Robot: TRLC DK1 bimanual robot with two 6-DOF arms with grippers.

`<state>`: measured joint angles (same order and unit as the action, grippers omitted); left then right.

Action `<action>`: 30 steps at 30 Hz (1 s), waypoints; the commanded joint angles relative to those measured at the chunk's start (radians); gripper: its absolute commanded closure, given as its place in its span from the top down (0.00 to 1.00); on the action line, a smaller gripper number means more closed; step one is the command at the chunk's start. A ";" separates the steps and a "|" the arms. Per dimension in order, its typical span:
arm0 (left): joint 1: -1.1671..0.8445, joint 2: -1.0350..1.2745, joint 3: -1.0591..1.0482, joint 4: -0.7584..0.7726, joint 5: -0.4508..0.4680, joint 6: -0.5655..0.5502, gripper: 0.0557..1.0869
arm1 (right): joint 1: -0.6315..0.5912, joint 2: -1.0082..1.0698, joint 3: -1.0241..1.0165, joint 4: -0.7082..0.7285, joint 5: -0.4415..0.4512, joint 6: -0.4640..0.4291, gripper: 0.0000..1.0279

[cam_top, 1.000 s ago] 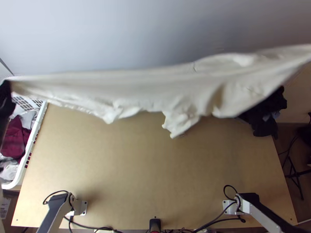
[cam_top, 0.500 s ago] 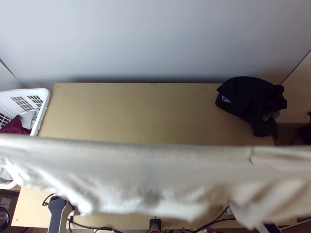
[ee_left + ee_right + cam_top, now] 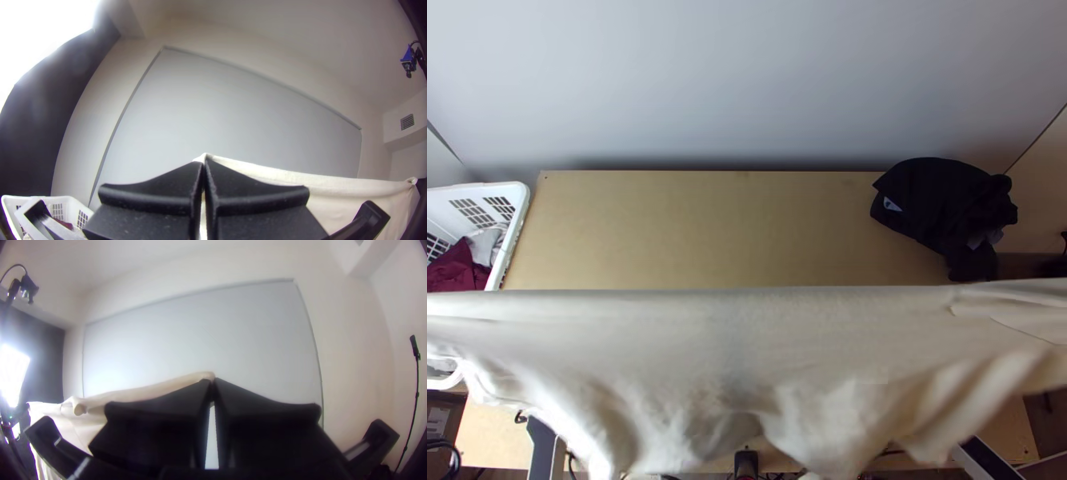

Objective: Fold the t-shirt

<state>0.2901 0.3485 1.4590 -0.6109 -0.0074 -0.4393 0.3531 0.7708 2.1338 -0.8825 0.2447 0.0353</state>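
Note:
The cream t-shirt hangs stretched across the lower part of the top view, held up above the table, its upper edge nearly straight and its lower part in loose, wavy folds. In the left wrist view my left gripper is shut on one end of the shirt's top edge. In the right wrist view my right gripper is shut on the other end, with the cloth running off taut from its fingertips.
A white laundry basket with clothes inside stands at the table's left edge. Black cloth lies bunched at the table's far right corner. A grey-white wall panel rises behind the table.
The shirt has swung from over the table's far edge toward the near edge, and its top edge now runs straighter. Both arms still hold it.

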 commanded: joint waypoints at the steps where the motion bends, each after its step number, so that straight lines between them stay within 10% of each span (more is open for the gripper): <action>1: -0.026 -0.100 -0.160 0.007 0.027 0.028 0.04 | 0.061 -0.110 -0.253 -0.015 0.013 0.012 0.03; 15: -0.005 -0.198 -0.535 0.105 0.147 0.050 0.04 | 0.135 -0.347 -0.965 0.076 0.005 0.002 0.03; 22: -0.006 -0.141 -0.775 0.330 0.175 0.082 0.04 | 0.132 -0.252 -1.224 0.399 0.007 -0.132 0.03; 30: -0.035 0.093 -0.851 0.573 0.158 0.077 0.04 | 0.044 0.101 -1.262 0.741 -0.035 -0.071 0.03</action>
<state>0.2802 0.2859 0.6964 -0.2100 0.1577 -0.3653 0.4492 0.6388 0.9424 -0.3828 0.2344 -0.0624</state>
